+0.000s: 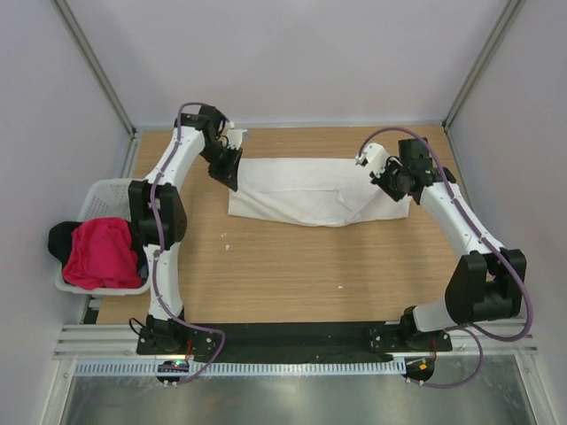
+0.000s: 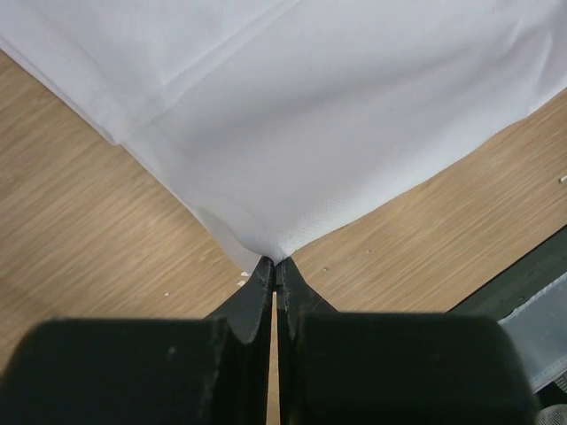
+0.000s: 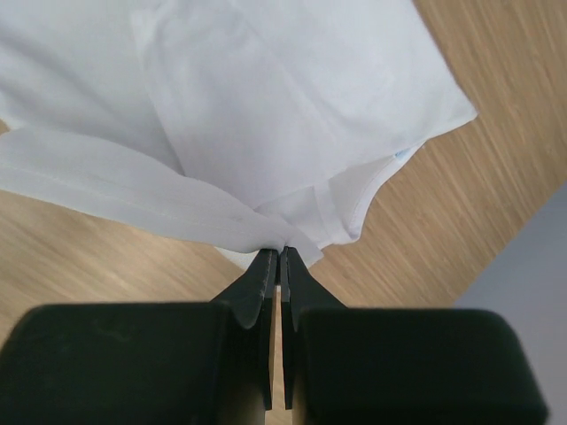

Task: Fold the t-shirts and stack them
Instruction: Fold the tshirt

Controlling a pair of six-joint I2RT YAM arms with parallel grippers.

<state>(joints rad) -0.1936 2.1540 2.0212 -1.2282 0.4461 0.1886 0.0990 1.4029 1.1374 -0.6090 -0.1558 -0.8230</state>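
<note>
A white t-shirt (image 1: 310, 190) lies partly folded across the far middle of the wooden table. My left gripper (image 1: 232, 170) is shut on its left corner, which shows pinched at the fingertips in the left wrist view (image 2: 275, 259). My right gripper (image 1: 387, 183) is shut on a fold of the shirt's right edge, seen in the right wrist view (image 3: 280, 251). The white cloth (image 2: 337, 115) spreads away from the left jaws, and layered white cloth (image 3: 292, 106) from the right jaws. A pink-red t-shirt (image 1: 103, 252) and a black one (image 1: 58, 239) sit in the basket at left.
A white lattice basket (image 1: 102, 192) stands off the table's left edge, beside the left arm. Grey walls and metal posts enclose the table. A black strip and metal rail run along the near edge (image 1: 292, 341).
</note>
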